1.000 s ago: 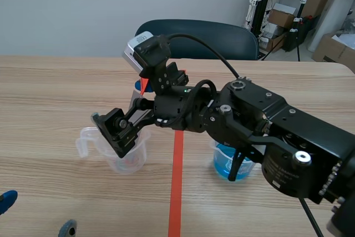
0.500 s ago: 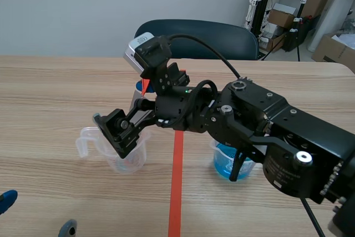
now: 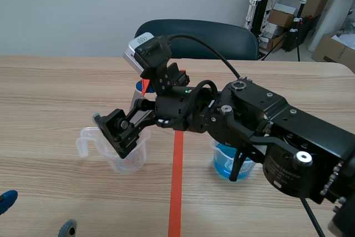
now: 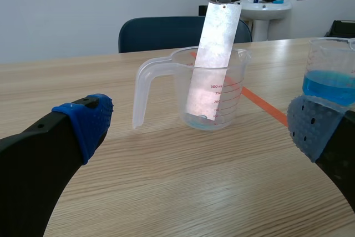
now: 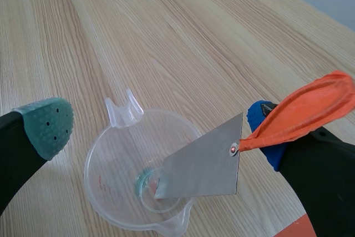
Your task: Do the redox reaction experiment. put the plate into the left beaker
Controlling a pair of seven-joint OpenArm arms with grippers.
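Right gripper [image 5: 158,131] open over left beaker [image 5: 97,184], left of centre in scene view. Plate [image 5: 202,165] leans inside, upper corner beside its blue-padded finger. Left gripper [image 4: 201,127] open.

The left beaker [image 4: 183,90] is showing red graduation marks [image 4: 218,86] on its clear wall, reading 300 ml and 250; lower figures are too small to read.

In the scene view the plate [image 4: 213,65] is partly hidden by the right gripper [image 3: 115,131], and so is the left beaker [image 3: 126,162]. The right beaker [image 3: 222,162] is half covered by the arm [image 3: 266,131]. The left gripper [image 3: 36,215] is cut off at the near edge.
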